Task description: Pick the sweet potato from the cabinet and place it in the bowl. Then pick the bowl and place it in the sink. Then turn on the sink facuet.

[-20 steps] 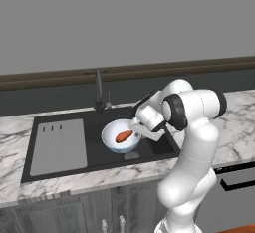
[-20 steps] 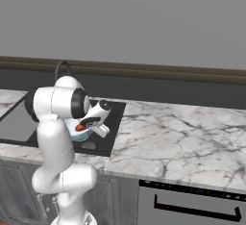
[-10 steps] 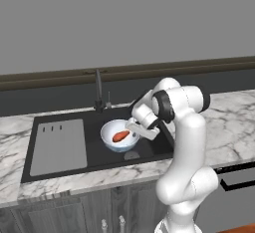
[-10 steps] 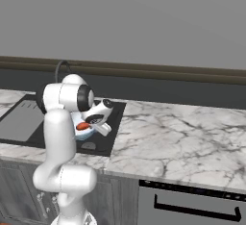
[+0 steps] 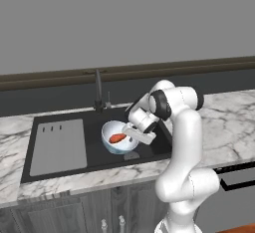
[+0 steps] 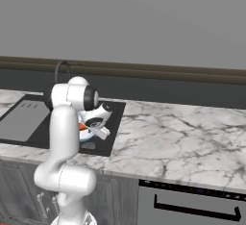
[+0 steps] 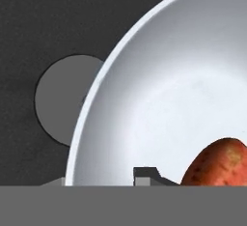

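From the left base view, my tool [image 5: 130, 136] sits at the right rim of the round white bowl with the pale blue-grey outside [image 5: 112, 145], which rests inside the black rectangular sink [image 5: 94, 132] set into the white marble desk [image 5: 229, 122]; the reddish-orange oblong sweet potato [image 5: 118, 138] lies in the bowl, and the thin black faucet [image 5: 98, 90] stands behind. From the right base view, my arm hides most of the bowl [image 6: 88, 138]. In the hand view, one fingertip [image 7: 146, 176] lies inside the bowl's rim [image 7: 99, 82], near the sweet potato [image 7: 217, 164], and the other outside; whether they pinch the wall, I cannot tell.
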Available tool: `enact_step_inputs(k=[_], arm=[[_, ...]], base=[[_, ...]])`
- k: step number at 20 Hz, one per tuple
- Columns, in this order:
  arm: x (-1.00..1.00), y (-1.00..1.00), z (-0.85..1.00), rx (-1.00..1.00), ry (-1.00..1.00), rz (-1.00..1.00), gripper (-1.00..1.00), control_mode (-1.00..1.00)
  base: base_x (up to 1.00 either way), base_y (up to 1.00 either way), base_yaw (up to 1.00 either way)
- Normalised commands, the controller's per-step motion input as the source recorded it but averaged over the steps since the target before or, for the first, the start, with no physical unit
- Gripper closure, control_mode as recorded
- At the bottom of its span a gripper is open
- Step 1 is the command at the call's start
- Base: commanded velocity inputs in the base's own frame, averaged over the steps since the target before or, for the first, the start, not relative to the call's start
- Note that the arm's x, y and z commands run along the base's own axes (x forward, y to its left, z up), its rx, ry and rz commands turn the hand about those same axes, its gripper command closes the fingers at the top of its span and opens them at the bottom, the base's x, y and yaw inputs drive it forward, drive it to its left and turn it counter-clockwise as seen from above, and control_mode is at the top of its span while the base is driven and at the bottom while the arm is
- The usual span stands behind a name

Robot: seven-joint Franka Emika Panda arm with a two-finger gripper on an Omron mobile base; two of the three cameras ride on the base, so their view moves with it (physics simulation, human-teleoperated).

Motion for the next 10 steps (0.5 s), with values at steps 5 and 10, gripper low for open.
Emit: enact_step_inputs(k=[5, 10], arm=[[-0.01, 0.24, -0.01, 0.0, 0.0, 0.04, 1.0, -1.0], [-0.33, 0.26, 0.0, 0.0, 0.0, 0.1, 1.0, -1.0]], base=[[0.0, 0.0, 0.0], [0.0, 0.0, 0.0]])
